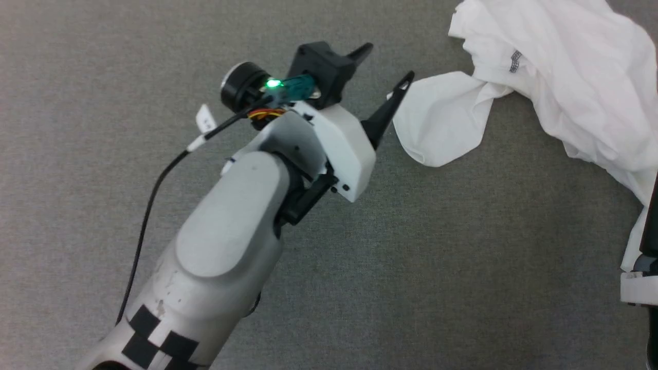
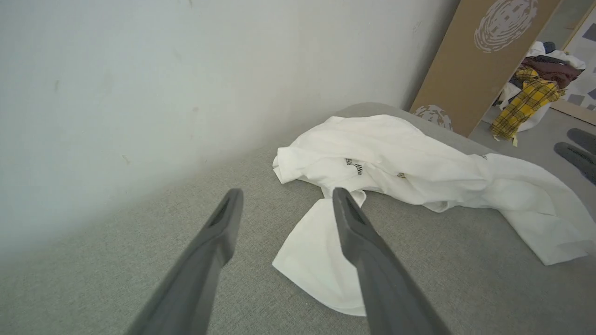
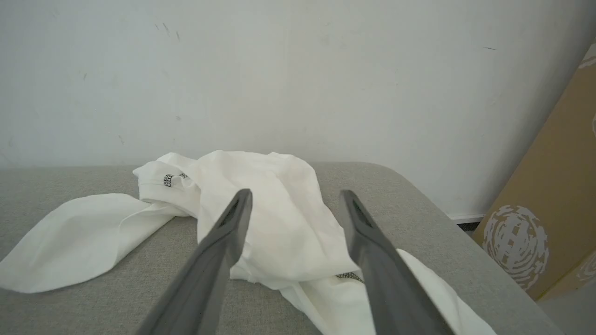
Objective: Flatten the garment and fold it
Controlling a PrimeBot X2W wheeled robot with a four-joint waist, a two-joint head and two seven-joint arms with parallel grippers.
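1. At the left of the head view you see the pale left arm point(image 1: 226, 241) reaching up and to the right across the grey cloth-covered surface point(image 1: 103, 77).
2. Your left gripper point(image 1: 388, 62) has its jaws spread wide with nothing between them; its nearer fingertip sits just beside the edge of a loose white sleeve point(image 1: 442, 123); you cannot tell whether it touches the cloth.
3. That sleeve lies flat on the surface; it runs rightward into the garment point(image 1: 565, 67), which lies crumpled and unfolded at the upper right of the head view; a short strip of dark zigzag stitching shows among its folds.
4. Your right gripper point(image 3: 295, 193) also has its jaws wide apart and holds nothing; its fingers point at the heap near the surface's rounded corner.
5. Farther right, a brown board point(image 3: 558, 186) leans against the white wall point(image 3: 279, 70).
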